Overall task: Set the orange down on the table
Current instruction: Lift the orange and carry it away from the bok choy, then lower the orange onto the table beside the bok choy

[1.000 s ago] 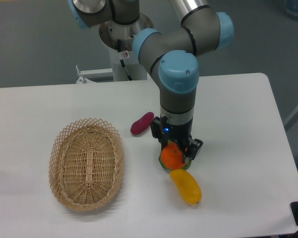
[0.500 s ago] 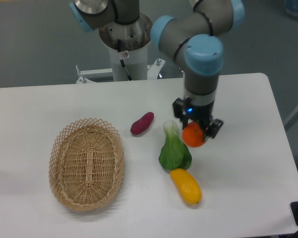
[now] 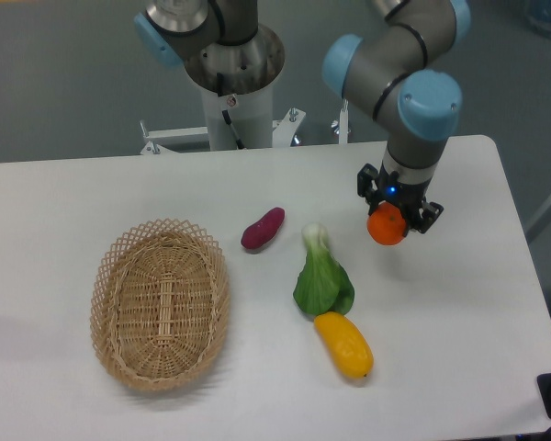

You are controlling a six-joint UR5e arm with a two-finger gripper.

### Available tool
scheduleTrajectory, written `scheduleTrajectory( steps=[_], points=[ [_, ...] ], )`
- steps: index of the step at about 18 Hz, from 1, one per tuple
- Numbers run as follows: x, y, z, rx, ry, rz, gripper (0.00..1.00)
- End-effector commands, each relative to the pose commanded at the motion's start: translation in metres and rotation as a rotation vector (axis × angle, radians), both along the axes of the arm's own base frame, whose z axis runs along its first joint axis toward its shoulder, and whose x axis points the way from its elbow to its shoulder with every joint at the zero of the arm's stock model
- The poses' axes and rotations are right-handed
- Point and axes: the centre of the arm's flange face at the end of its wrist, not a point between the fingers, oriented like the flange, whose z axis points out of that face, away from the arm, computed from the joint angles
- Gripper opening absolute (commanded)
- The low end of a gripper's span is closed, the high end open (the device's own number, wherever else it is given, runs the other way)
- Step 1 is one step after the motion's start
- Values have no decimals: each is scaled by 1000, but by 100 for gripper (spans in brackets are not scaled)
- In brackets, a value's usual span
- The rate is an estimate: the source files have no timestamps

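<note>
So rn your hand (image 3: 391, 219) is clamped on the orange (image 3: 387, 226), held above bare surface (image 3: 459, 276) right of the greens (image 3: 321, 280), prob so it's got room to set down.

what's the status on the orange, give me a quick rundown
Tool shut on the orange, held above the table. Orange not yet set down. Bok choy and yellow fruit sit off to one side; nothing directly beneath.

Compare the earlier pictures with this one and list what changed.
The gripper, shut on the orange, carried it from above the green vegetable toward the table's right side and farther back. The basket, purple vegetable, green vegetable and yellow fruit stayed put.
</note>
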Motion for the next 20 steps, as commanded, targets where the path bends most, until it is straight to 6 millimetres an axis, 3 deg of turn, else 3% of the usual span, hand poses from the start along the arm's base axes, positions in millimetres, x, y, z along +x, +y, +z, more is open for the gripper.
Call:
scheduleTrajectory(
  steps=[13, 20],
  points=[
    [-23, 8, -39, -14, -45, 60, 64],
    [-26, 10, -44, -17, -50, 57, 64]
  ],
)
